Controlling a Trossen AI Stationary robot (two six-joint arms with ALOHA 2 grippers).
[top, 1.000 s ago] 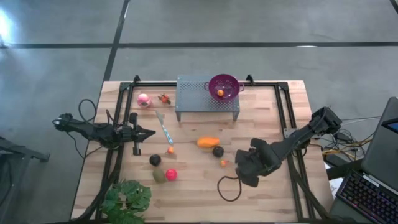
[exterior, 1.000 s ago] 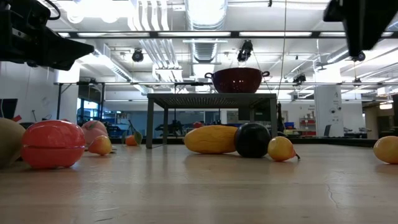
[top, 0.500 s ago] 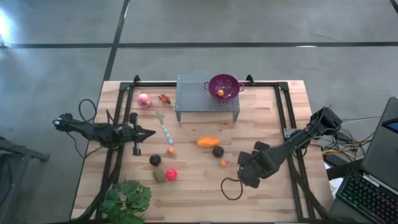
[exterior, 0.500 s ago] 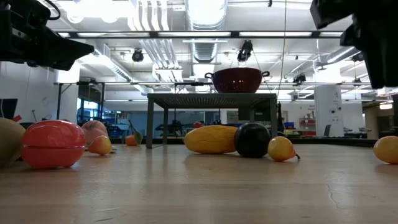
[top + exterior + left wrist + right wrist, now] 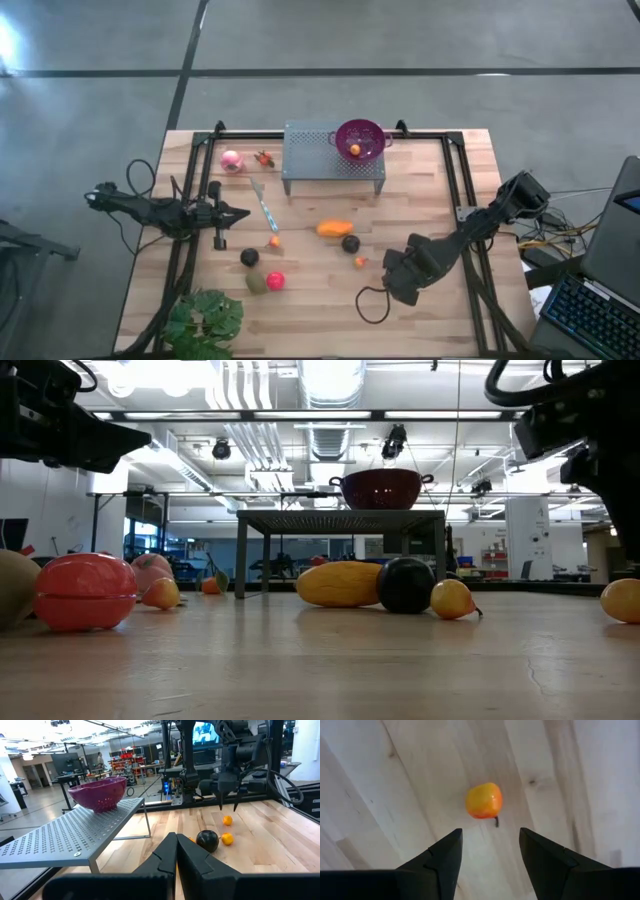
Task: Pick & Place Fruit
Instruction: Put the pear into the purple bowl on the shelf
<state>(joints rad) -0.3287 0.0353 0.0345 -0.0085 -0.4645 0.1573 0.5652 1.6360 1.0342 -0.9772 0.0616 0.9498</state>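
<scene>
1. The right gripper (image 5: 487,855) hangs over the wood table (image 5: 430,200), pointing down. Its two dark fingers (image 5: 440,862) are spread apart with nothing between them.
2. Right under it lies a small orange-yellow fruit (image 5: 484,800) with a tiny stem. The fingers do not touch it.
3. The right arm (image 5: 470,235) reaches in from the table's right side, bent low.
4. The left gripper (image 5: 176,851) has its fingers pressed together and holds nothing. It waits flat near the table's left edge.
5. A purple bowl (image 5: 360,138) with holes sits on a gray metal stand (image 5: 310,160) at the back of the table. One small orange piece (image 5: 354,149) is inside it.
6. On the table lie an orange long piece (image 5: 335,228), a dark ball (image 5: 350,243) just beside it, another dark ball (image 5: 249,258), a red ball (image 5: 275,281), a green piece (image 5: 256,283) and a pink ball (image 5: 231,160).
7. Beside the pink ball is something small and red (image 5: 264,157); maybe a fruit, I cannot tell.
8. A leafy plant (image 5: 205,320) sits at the front left corner.
</scene>
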